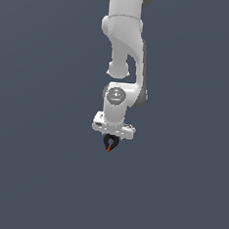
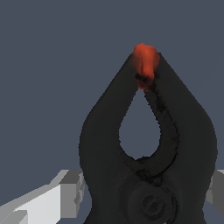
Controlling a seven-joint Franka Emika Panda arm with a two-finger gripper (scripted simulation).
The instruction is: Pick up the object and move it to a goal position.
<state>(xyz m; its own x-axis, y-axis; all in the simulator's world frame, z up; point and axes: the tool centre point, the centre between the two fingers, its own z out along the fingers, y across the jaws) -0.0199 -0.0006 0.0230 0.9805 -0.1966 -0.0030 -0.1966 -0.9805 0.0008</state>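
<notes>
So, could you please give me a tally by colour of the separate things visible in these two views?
Red: 1, the tiny red piece pinched at the tips of the claw.
Black: 1, the claw with its two curved fingers.
White: 1, the robot arm.
Total: 3.

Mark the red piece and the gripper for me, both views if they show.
red piece [image 2: 145, 63], wrist view, its visible middle
red piece [image 1: 108, 149], exterior view, the speck
gripper [image 1: 108, 147], exterior view, between fingertips
gripper [image 2: 145, 72], wrist view, between fingertips
</notes>
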